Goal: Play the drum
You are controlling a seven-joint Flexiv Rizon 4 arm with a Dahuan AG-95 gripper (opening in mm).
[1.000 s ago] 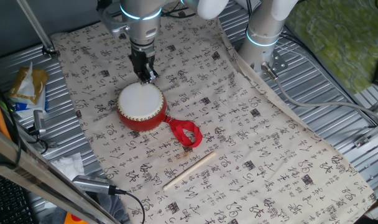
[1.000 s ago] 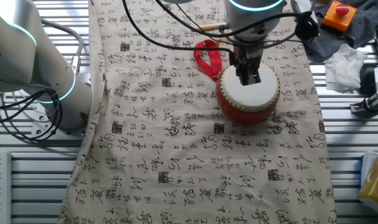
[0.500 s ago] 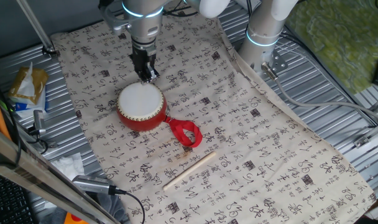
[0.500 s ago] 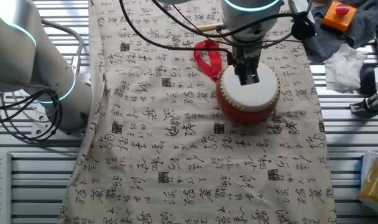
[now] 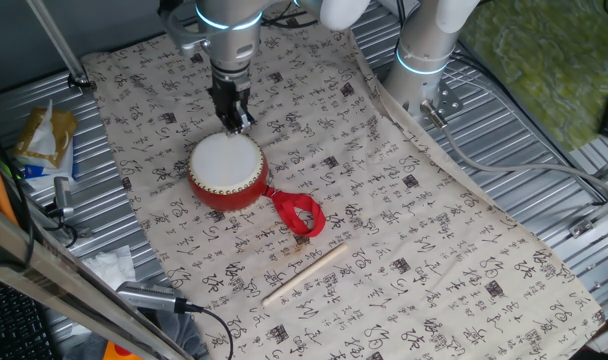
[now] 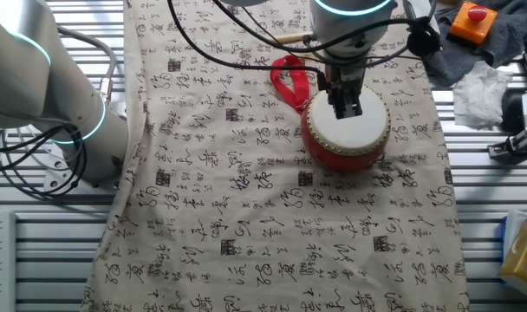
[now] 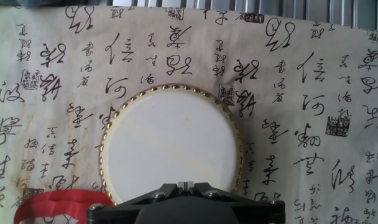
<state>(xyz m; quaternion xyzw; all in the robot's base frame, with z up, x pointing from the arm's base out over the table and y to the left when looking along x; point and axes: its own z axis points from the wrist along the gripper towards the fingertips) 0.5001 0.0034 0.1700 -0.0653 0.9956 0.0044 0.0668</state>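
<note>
Table point(image 5: 544, 150): ribbed metal, spreading on all sides beneath the gripper point(image 5: 234, 118). Cloth point(image 5: 404, 230): cream, printed with black calligraphy and small black seals, laid over the table under the gripper and reaching well beyond it. Second arm point(image 5: 434, 40): white, blue-lit ring, standing off the cloth edge, well apart from the gripper. Drum point(image 5: 226, 170): directly below the gripper, upright on the cloth, round axis vertical, skin facing up toward the fingers; red body, flat white skin, gold studs round the rim; in the hand view the skin point(image 7: 170, 152) fills the middle of the picture. Ribbon point(image 5: 299, 213): red loop, trailing from the drum's side away from the gripper. Stick point(image 5: 304, 273): thin, pale wood, flat on the cloth past the ribbon. Gripper: fingers together, holding nothing, tips over the drum's rim; contact with the skin cannot be told.
</note>
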